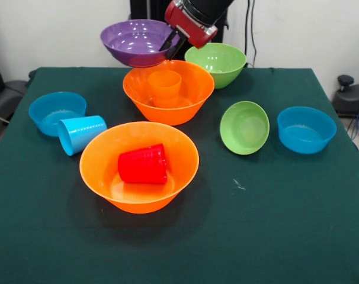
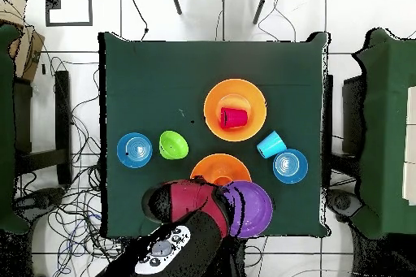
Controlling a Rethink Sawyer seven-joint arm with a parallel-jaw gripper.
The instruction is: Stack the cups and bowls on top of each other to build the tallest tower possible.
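My gripper [image 1: 169, 45] is shut on the right rim of the large purple bowl [image 1: 132, 42] and holds it in the air at the back, above and left of the far orange bowl [image 1: 138, 102]. The orange cup [image 1: 164, 87] stands inside that bowl. The red cup [image 1: 143, 164] lies on its side in the near orange bowl [image 1: 102, 173]. The light blue cup [image 1: 80, 133] lies on its side on the cloth at the left. In the overhead view the purple bowl [image 2: 252, 209] hangs beside the arm, next to the gripper [image 2: 224, 205].
A small blue bowl [image 1: 56, 111] sits at the left, touching the light blue cup. A large green bowl [image 1: 216, 63] stands at the back. A small green bowl [image 1: 244, 127], tilted, and another small blue bowl [image 1: 306, 129] are at the right.
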